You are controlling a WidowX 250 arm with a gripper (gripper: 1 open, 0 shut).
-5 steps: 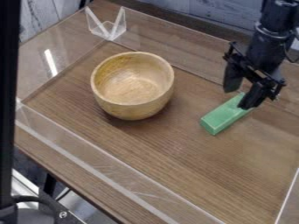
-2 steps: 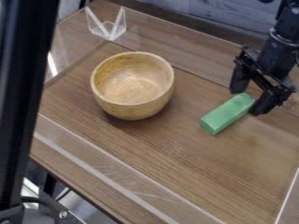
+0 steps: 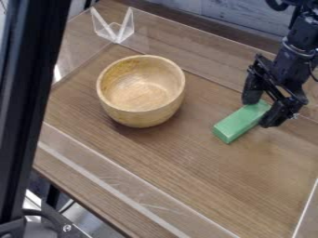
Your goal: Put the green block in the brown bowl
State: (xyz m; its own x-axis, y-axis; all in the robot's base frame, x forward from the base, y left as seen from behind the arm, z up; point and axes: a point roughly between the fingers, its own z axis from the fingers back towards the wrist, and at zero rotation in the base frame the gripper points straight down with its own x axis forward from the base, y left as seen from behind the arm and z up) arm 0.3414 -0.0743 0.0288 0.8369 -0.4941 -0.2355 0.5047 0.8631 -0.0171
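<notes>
We see the robot's matte black, boxy two-fingered gripper at the right edge of the view. Its two short, thick black fingers hang from a chunky block-shaped body with hard angular edges. Above that we see the dark, rounded cylindrical segment of the arm, also black, with a faint lighter sheen along one side. We cannot make out cables, screws or markings at this size.
</notes>
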